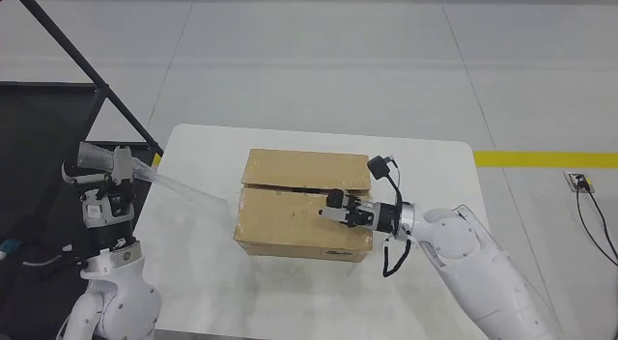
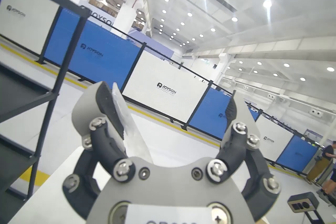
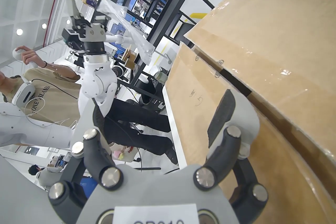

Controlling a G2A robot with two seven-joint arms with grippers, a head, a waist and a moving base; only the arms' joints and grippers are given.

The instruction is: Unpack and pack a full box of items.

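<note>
A brown cardboard box (image 1: 299, 210) sits mid-counter (image 1: 193, 272), its two top flaps folded down and meeting along a dark seam (image 1: 290, 186) that runs the length of the lid, from the robot's left to its right. The right tool (image 1: 331, 207) hovers low over the near flap toward the box's right end, fingers spread wide and gripping nothing. It points leftward along the box's long axis, so the seam lies just beside it on the far side and parallel to its reach, not ahead of it. In the right wrist view one finger (image 3: 223, 109) hangs over the near flap close to the gap, and the far flap appears to stand a little higher than the near one. The left tool (image 2: 168, 91) is held high off the counter's left edge, well apart from the box. Its jaws stand open, and a clear plastic strip (image 2: 123, 114) clings to one pad and trails down toward the box's left end; whether the strip touches the cardboard cannot be told. The lid looks free to be raised, and the right arm is much the nearer for that. Any lift would turn on shifting those fingers sideways, away from the robot, to catch the flap edge at the seam.
</note>
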